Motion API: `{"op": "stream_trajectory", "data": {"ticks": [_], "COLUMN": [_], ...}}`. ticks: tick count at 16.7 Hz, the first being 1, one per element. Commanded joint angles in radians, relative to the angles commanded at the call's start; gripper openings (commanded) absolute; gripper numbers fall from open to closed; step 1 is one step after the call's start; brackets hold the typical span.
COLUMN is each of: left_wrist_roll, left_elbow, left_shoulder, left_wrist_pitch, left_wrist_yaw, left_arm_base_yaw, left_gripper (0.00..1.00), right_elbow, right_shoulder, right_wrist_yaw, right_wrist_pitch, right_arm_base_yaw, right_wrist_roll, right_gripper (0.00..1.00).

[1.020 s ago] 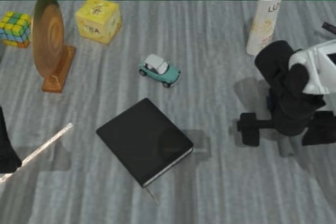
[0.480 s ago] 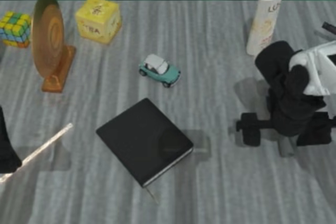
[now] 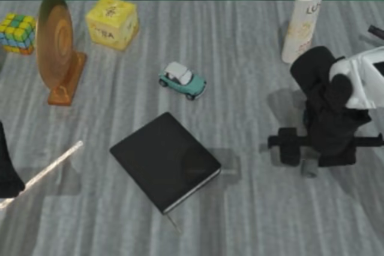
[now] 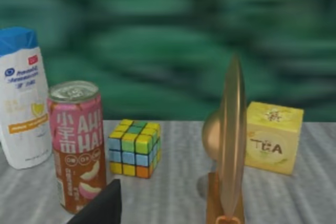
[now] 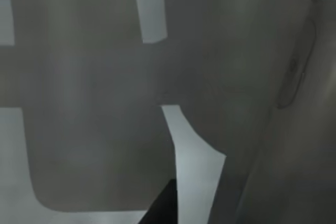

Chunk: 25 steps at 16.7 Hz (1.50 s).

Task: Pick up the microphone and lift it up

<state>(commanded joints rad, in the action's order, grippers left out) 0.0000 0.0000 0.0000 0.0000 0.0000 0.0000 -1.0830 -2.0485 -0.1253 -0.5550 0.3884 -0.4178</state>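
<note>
Across the grey desk (image 3: 252, 52), the right arm stood near the right edge, bent straight down over its own shadow. The right gripper (image 3: 324, 143) pointed at the desk, and whether it was open or closed could not be told. The black book (image 3: 165, 161) lay well apart from it, toward the desk's middle. The wooden disc on its stand (image 3: 55, 46) was farther off beyond the book, and the white lotion bottle (image 3: 302, 23) stood near the gripper on its far side. A toy car (image 3: 183, 80) sat between the book and the bottle.

The microphone (image 5: 296, 103) was directly beneath the gripper. The arm hid all but its grey end from above. The right wrist view showed it, as a grey rounded shaft just beside the gripper.

Compared with a second ago, the gripper's dark body had shifted slightly toward the book. The blue sliver that had shown at the arm's edge was covered.

The left gripper (image 3: 6, 175) stayed parked at the left edge, its state unclear.
</note>
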Motion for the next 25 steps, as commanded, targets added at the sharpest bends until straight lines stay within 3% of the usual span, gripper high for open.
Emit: {"op": "stream_trajectory", "data": {"ticks": [2, 9, 10, 15, 19, 25], "left_wrist_roll": [0.000, 0.000, 0.000, 0.000, 0.000, 0.000], "left_elbow": [0.000, 0.000, 0.000, 0.000, 0.000, 0.000], "left_shoulder": [0.000, 0.000, 0.000, 0.000, 0.000, 0.000], "left_wrist_pitch": [0.000, 0.000, 0.000, 0.000, 0.000, 0.000], "left_wrist_yaw": [0.000, 0.000, 0.000, 0.000, 0.000, 0.000], "left_arm_base_yaw": [0.000, 0.000, 0.000, 0.000, 0.000, 0.000], "left_gripper": [1.00, 1.00, 1.00, 1.00, 1.00, 1.00], "right_elbow": [0.000, 0.000, -0.023, -0.004, 0.048, 0.186], "right_shoulder": [0.000, 0.000, 0.045, 0.063, 0.103, 0.205], "right_wrist_yaw": [0.000, 0.000, 0.056, 0.088, 0.160, 0.302], "right_wrist_pitch": [0.000, 0.000, -0.014, 0.090, 0.334, 0.811], "right_arm_base_yaw": [0.000, 0.000, 0.013, 0.017, 0.019, 0.017], "right_wrist_roll": [0.000, 0.000, -0.034, -0.003, 0.063, 0.199], "right_gripper": [0.00, 0.00, 0.00, 0.00, 0.00, 0.00]}}
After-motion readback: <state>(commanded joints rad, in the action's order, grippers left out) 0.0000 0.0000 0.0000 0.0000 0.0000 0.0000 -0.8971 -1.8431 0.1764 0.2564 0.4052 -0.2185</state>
